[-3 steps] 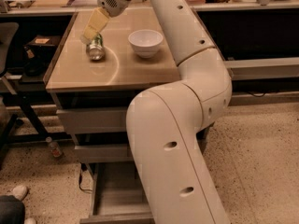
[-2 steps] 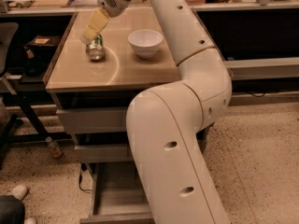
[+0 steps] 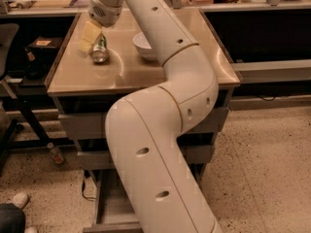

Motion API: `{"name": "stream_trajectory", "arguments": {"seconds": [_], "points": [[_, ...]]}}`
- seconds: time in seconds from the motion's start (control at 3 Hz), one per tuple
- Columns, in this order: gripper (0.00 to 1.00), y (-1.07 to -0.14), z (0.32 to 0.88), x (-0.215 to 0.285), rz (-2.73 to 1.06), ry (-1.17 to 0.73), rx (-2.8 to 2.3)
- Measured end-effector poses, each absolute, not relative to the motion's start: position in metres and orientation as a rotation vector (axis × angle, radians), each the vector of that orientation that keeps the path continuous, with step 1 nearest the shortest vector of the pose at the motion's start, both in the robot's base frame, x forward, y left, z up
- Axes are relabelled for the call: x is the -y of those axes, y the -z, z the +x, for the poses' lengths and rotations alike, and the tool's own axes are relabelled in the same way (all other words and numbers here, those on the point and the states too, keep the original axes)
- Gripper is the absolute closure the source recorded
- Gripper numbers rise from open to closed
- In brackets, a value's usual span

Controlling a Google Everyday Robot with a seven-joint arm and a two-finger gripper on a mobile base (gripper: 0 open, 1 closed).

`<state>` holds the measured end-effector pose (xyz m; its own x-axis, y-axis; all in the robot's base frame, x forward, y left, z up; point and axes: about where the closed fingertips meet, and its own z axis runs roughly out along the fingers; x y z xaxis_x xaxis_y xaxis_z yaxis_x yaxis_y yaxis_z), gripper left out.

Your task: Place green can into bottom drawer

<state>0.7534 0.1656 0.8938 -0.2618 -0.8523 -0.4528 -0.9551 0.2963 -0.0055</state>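
The green can (image 3: 100, 51) lies on the tan table top (image 3: 146, 74) near its left side, its silver end facing the camera. My gripper (image 3: 88, 38), pale yellow at the end of the white arm, hangs right at the can's upper left and overlaps its edge. The bottom drawer (image 3: 112, 210) is pulled out at floor level below the table, showing its wood-grain floor; the big arm link hides most of it.
A white bowl (image 3: 144, 46) sits on the table right of the can, partly behind the arm. Two shut drawers (image 3: 80, 125) are under the top. A black chair (image 3: 9, 81) and a small bottle (image 3: 55, 154) are on the left. A shoe (image 3: 19, 199) is at the lower left.
My gripper has moved down and a little left, closer to the can. The can and the bowl have not moved.
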Motion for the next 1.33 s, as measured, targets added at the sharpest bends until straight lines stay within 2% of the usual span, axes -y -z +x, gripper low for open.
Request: {"name": "stream_trajectory", "arguments": {"seconds": [0.67,1.33], "points": [[0.0,-0.88,0.765,-0.189,-1.585,-0.364,-2.223],[0.0,-0.872,0.768,-0.189,-1.57,-0.385,-2.238]]}}
